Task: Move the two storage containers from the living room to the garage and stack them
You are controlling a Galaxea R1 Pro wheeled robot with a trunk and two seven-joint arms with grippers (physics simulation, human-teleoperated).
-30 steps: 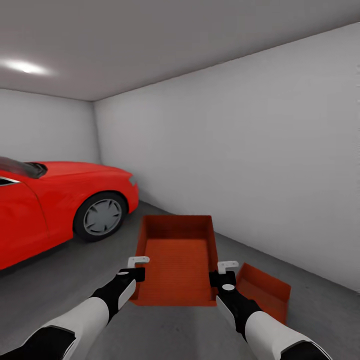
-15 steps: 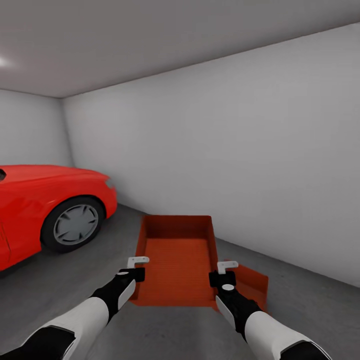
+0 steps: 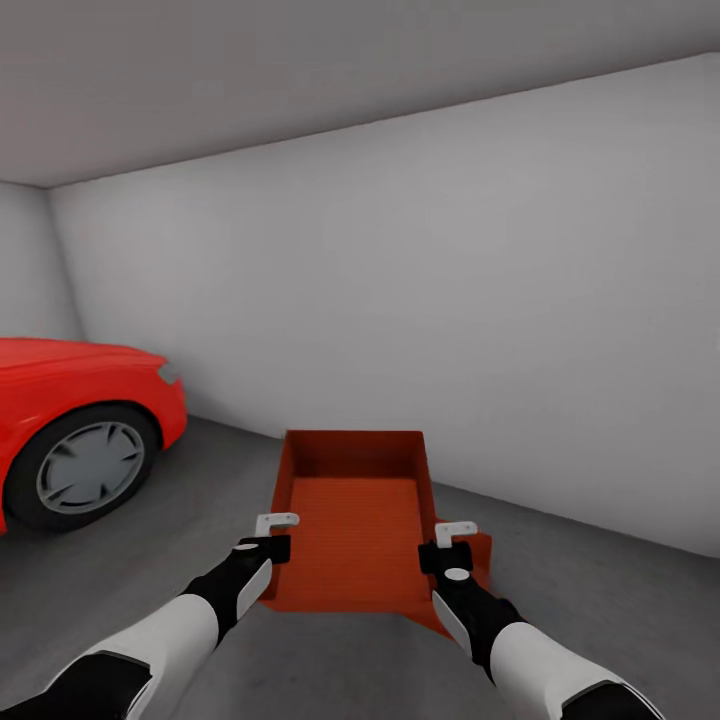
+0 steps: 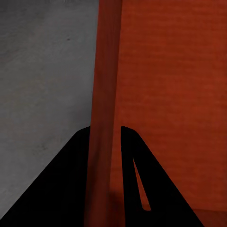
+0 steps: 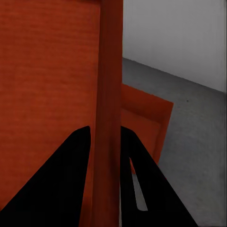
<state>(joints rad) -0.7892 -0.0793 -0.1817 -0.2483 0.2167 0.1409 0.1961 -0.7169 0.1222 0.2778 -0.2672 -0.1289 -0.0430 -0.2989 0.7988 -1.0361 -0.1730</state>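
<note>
1. Your left gripper (image 3: 268, 548) is clamped on the left wall of the held bin (image 3: 352, 530). In the left wrist view the two dark fingers (image 4: 78, 189) sit on either side of that thin wall, closed down to its thickness.
2. Your right gripper (image 3: 447, 553) pinches the opposite wall the same way; in the right wrist view the wall runs straight up between its fingers (image 5: 71, 184), with a narrow gap visible beside the left finger.
3. The held bin hangs in the air between the two grippers, open top up, roughly level, its far end pointing at the wall (image 3: 450, 330). It is a plain red-orange box with thin walls and a finely ribbed bottom, and it is empty.
4. The second bin (image 3: 478, 562) rests on the floor (image 3: 620, 620), just beyond the right gripper and mostly hidden under the held bin's right side.
5. Risk: with the lower bin largely out of sight, you could lower off-centre, so the held bin catches a rim and tips or slides off.
6. Risk: both grips are on thin walls only; uneven arm motion could twist the bin or let a wall slip out.
7. The car (image 3: 70, 440) stands well to the left of the held bin, so it seems unlikely to interfere.
</note>
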